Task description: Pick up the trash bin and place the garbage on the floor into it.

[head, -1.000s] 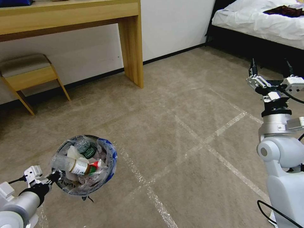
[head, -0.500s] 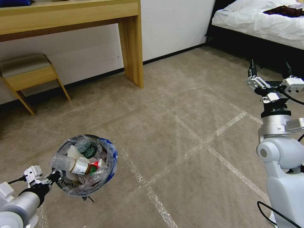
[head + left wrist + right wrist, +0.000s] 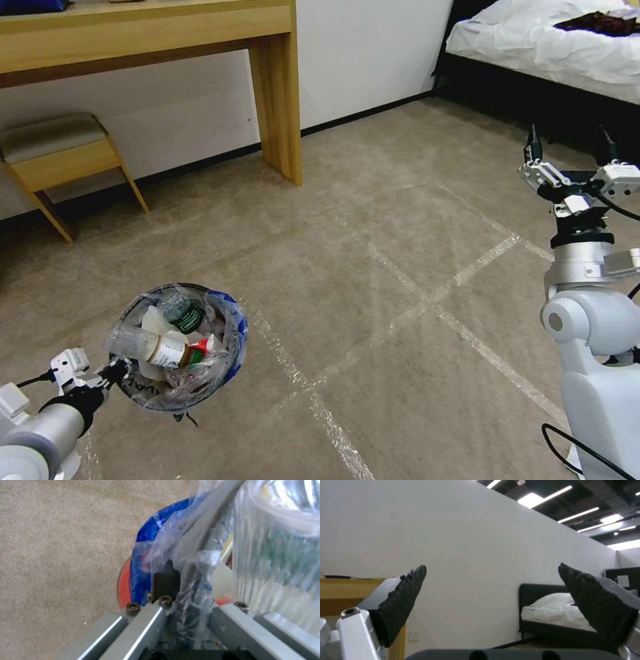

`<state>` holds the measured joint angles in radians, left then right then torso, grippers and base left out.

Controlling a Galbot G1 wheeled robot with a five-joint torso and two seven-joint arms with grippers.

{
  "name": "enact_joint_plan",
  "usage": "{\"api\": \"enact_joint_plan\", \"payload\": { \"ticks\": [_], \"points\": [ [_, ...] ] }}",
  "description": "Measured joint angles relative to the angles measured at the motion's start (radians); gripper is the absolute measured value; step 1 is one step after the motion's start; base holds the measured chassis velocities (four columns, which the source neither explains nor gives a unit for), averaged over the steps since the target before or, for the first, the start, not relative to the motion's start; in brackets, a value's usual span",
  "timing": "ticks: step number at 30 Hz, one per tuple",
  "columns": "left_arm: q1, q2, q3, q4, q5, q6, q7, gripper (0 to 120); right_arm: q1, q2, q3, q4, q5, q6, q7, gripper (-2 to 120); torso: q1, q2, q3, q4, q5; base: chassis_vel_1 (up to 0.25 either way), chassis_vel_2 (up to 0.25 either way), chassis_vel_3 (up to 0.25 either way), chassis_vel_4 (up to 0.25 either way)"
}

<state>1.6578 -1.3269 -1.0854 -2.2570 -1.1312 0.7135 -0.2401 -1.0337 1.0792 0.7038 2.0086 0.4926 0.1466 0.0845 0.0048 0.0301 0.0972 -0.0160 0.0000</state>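
The trash bin (image 3: pixel 235 328), a small round red bucket lined with a clear, blue-printed bag, hangs just above the carpet at lower left. Garbage (image 3: pixel 180 315) fills it: clear bottles with green labels, a red-capped item and crumpled wrappers. My left gripper (image 3: pixel 117 373) is shut on the bin's near rim. The left wrist view shows that gripper (image 3: pixel 181 578) with one black finger (image 3: pixel 165 579) pinching the bag and the dark rim (image 3: pixel 123 586). At the right, my right gripper (image 3: pixel 569 135) is raised and points upward. In the right wrist view this gripper (image 3: pixel 491 566) is open with nothing between its fingers.
A wooden desk (image 3: pixel 277 100) and a low stool (image 3: pixel 60 157) stand against the wall at the back left. A bed (image 3: pixel 553 47) with white bedding fills the back right corner. Clear tape lines (image 3: pixel 427 293) cross the beige carpet.
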Motion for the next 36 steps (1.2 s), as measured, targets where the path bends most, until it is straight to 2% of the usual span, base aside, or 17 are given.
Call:
{"api": "enact_joint_plan", "payload": {
  "ticks": [36],
  "points": [
    [-0.006,0.001,0.004,0.016,0.004,-0.001,0.003,0,-0.006,0.004,-0.007,-0.018,-0.009,0.012,-0.001,100,0.000,0.000,0.000,0.0000,0.0000,0.000,0.000,0.000,0.000]
  ]
}}
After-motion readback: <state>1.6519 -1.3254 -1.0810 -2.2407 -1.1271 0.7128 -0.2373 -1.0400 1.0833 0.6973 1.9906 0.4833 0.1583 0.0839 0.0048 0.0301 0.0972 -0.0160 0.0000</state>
